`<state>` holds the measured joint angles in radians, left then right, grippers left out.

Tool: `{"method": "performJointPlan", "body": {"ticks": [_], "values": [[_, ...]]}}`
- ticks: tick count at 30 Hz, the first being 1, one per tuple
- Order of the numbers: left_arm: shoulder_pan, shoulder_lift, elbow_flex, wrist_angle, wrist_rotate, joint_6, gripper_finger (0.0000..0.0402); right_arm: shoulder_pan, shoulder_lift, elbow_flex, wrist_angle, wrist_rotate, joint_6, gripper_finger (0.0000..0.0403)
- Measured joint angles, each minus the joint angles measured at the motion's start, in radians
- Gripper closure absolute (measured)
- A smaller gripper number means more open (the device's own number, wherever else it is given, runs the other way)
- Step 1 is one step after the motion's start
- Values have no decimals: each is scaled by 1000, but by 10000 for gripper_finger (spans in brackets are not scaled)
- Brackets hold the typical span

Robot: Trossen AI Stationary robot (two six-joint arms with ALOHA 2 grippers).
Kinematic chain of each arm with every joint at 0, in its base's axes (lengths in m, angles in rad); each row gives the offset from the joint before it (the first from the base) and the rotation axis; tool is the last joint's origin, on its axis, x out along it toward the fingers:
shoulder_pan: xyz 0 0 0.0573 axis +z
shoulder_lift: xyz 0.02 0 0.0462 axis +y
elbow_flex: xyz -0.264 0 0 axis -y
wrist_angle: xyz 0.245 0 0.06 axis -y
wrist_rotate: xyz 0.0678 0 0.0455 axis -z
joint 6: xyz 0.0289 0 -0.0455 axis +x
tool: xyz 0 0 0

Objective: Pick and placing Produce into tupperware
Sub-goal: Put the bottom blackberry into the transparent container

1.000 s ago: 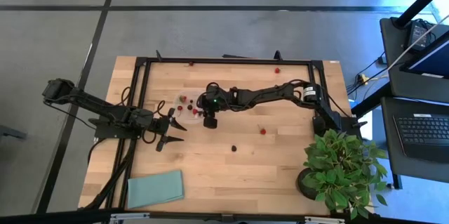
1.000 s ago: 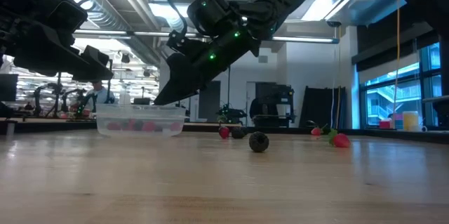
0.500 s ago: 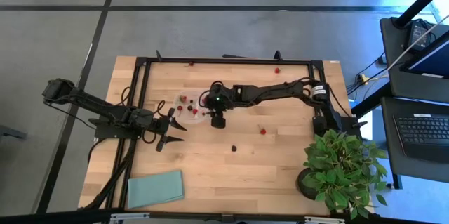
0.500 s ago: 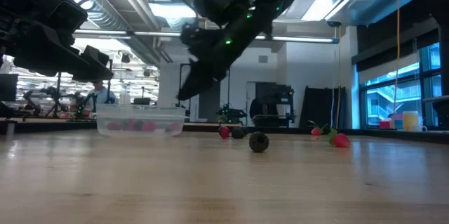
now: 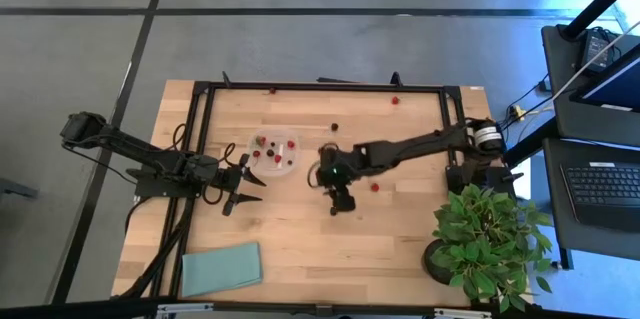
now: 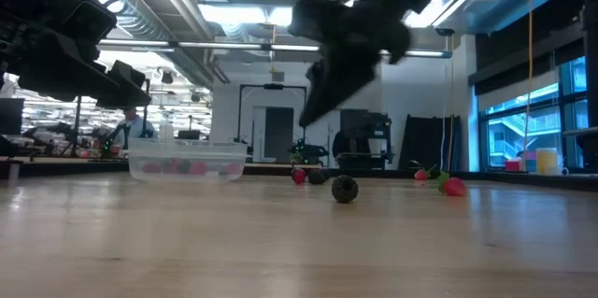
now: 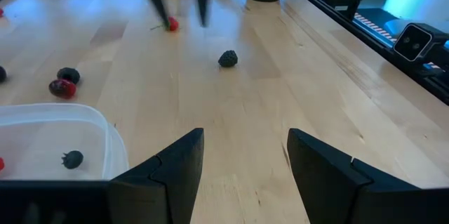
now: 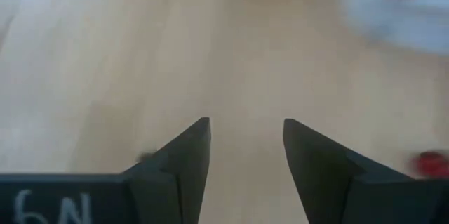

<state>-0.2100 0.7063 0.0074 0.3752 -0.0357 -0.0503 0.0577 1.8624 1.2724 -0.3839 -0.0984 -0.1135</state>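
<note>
2 dark fingers of my right gripper (image 5: pixel 341 205) stood apart with nothing between them. A second earlier it had hung at the tupperware (image 5: pixel 273 154); now it had swung away from it, over bare wood by the dark berry (image 6: pixel 345 189). I judged a drop was done and the next pick starting. My left gripper (image 5: pixel 245 172) waited, parted and empty, just beside the tupperware, unmoved. Several red pieces (image 5: pixel 262 142) lay inside the tupperware; a red berry (image 5: pixel 374 186) and others lay loose well away from it. Only writing I could read: "6N" (image 8: pixel 48 208) on the right wrist's housing.
</note>
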Motion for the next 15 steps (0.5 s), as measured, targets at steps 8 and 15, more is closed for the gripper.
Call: {"method": "performJointPlan", "body": {"ticks": [8, 15], "values": [[0, 0, 0, 3, 0, 0, 202, 103, 0, -104, 49, 1, 4, 221], [0, 0, 0, 7, 0, -1, 202, 143, 1, -179, 186, 1, 8, 221]]}}
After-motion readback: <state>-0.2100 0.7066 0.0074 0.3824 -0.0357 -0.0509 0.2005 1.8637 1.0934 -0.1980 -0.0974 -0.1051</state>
